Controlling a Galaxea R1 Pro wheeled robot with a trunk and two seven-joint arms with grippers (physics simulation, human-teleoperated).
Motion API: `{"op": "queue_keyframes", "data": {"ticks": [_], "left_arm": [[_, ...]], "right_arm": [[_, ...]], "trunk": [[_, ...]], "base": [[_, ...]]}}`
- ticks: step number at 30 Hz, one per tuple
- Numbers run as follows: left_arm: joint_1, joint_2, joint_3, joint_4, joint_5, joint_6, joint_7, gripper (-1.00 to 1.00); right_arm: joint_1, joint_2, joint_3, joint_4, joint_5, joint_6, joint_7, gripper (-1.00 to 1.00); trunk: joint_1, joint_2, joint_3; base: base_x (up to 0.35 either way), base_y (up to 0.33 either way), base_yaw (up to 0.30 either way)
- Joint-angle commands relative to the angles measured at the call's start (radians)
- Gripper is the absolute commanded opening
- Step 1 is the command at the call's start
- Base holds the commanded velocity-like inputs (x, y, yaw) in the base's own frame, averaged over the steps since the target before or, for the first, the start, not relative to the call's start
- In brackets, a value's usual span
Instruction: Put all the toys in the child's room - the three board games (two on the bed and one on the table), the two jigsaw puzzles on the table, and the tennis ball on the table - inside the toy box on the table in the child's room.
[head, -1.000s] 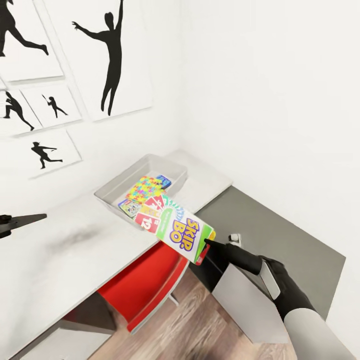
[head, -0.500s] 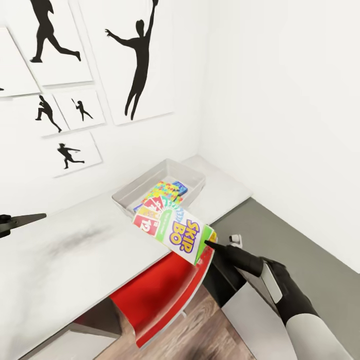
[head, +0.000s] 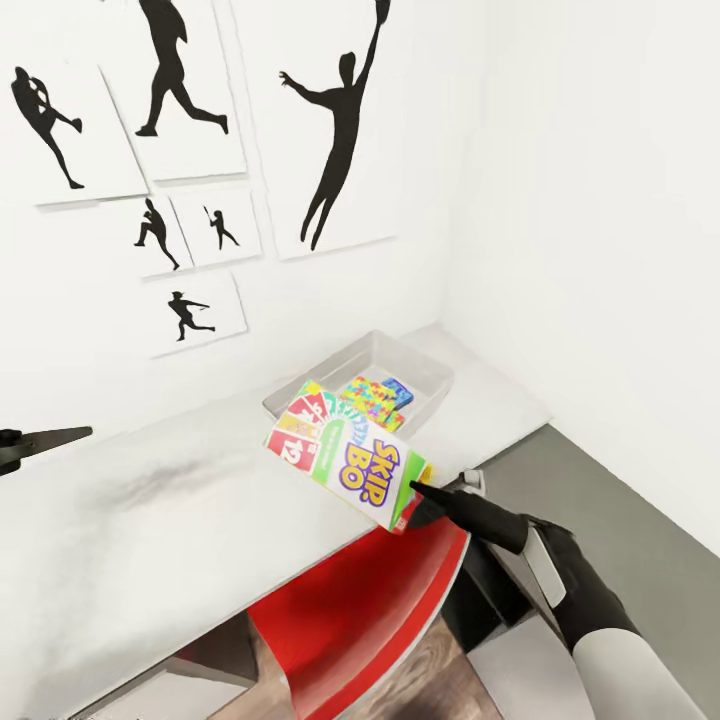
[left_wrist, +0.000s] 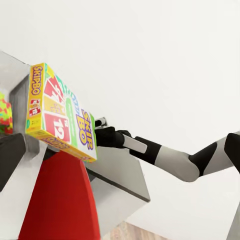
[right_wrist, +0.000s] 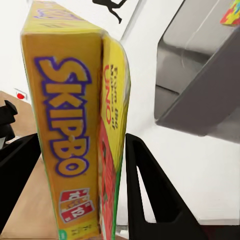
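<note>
While the SKIP BO box is being gripped by the right gripper, it is being carried closer, seemingly above the table, toward the toy box at one o'clock.

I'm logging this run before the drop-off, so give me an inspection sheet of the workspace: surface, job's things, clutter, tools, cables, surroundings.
Surface: pale grey table, glossy, with a dark smudge-like reflection.
Job's things: Skip-Bo game box held tilted above the table edge, short of the toy box; a jigsaw puzzle and a blue game box lie inside it.
Clutter: nothing seen.
Tools: right tool shut on the Skip-Bo game box; left tool at the picture's edge, state unclear.
Cables: nothing seen.
Surroundings: white walls, silhouette pictures, red chair under the table.
</note>
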Motion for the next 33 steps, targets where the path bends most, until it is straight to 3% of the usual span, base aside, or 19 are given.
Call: {"op": "queue_keyframes", "data": {"ticks": [1, 17, 33], "left_arm": [[-0.001, 0.0, -0.001, 0.0, -0.001, 0.01, -0.004, 1.0], [-0.001, 0.0, 0.005, 0.0, -0.002, 0.01, -0.004, 1.0], [-0.001, -0.001, 0.002, 0.0, -0.001, 0.01, -0.004, 1.0]], "right_arm": [[0.0, -0.001, -0.001, 0.0, -0.004, 0.009, 0.002, -1.0], [0.0, 0.001, -0.002, 0.004, -0.005, 0.009, -0.002, -1.0], [0.0, -0.003, -0.001, 0.003, -0.005, 0.012, -0.009, -1.0]], "trunk": [[0.001, -0.002, -0.001], [0.001, -0.002, 0.0], [0.001, -0.002, 0.0]], "base": [[0.065, 0.092, 0.183], [0.094, 0.083, 0.024], [0.085, -0.001, 0.0]]}}
